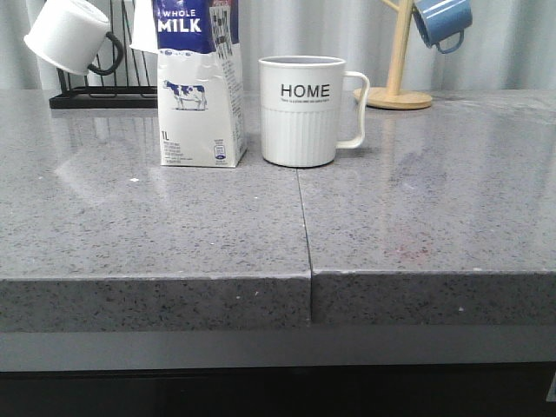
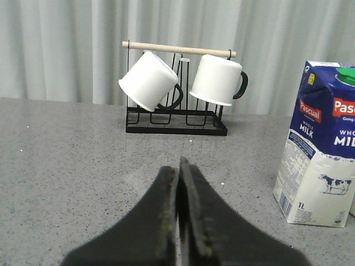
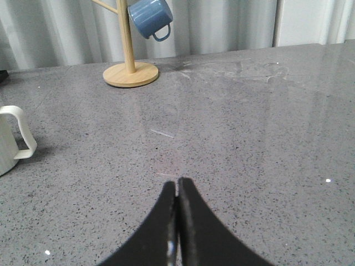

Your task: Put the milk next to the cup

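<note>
The milk point(image 1: 198, 87), a tall carton with a blue top and a cow picture, stands upright on the grey counter just left of the cup point(image 1: 302, 110), a white ribbed mug marked "HOME" with its handle to the right. A small gap separates them. The milk also shows in the left wrist view point(image 2: 321, 147). The cup's handle shows in the right wrist view point(image 3: 21, 136). My left gripper point(image 2: 178, 166) is shut and empty, apart from the milk. My right gripper point(image 3: 177, 185) is shut and empty over bare counter. Neither gripper shows in the front view.
A black rack point(image 2: 176, 124) with two white black-handled mugs stands at the back left. A wooden mug tree point(image 3: 131, 73) with a blue mug point(image 3: 150, 18) stands at the back right. A seam point(image 1: 304, 217) splits the counter point(image 1: 417, 208).
</note>
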Action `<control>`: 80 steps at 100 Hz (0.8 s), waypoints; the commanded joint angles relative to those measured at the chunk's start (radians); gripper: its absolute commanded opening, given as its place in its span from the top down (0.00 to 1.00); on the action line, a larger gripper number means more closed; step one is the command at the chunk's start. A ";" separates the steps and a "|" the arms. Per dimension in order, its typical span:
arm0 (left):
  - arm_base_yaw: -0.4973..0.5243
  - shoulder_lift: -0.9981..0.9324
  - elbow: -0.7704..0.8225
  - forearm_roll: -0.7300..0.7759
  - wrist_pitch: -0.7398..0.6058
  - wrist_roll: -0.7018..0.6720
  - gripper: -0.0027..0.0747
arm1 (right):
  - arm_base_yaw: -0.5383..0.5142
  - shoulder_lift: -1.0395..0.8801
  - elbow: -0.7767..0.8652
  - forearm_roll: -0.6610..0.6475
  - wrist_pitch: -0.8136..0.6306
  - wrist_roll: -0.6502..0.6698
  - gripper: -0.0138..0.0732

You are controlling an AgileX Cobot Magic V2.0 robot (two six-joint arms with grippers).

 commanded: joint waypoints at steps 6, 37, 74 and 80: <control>0.002 -0.051 0.018 0.070 -0.081 -0.007 0.99 | -0.006 0.008 -0.026 -0.004 -0.075 -0.002 0.92; 0.058 -0.292 0.178 0.108 0.032 -0.007 0.99 | -0.006 0.008 -0.026 -0.004 -0.075 -0.002 0.92; 0.080 -0.467 0.326 0.124 0.039 -0.014 0.99 | -0.006 0.009 -0.026 -0.004 -0.075 -0.002 0.92; 0.080 -0.467 0.326 0.124 0.042 -0.014 0.99 | -0.006 0.009 -0.026 -0.004 -0.075 -0.002 0.92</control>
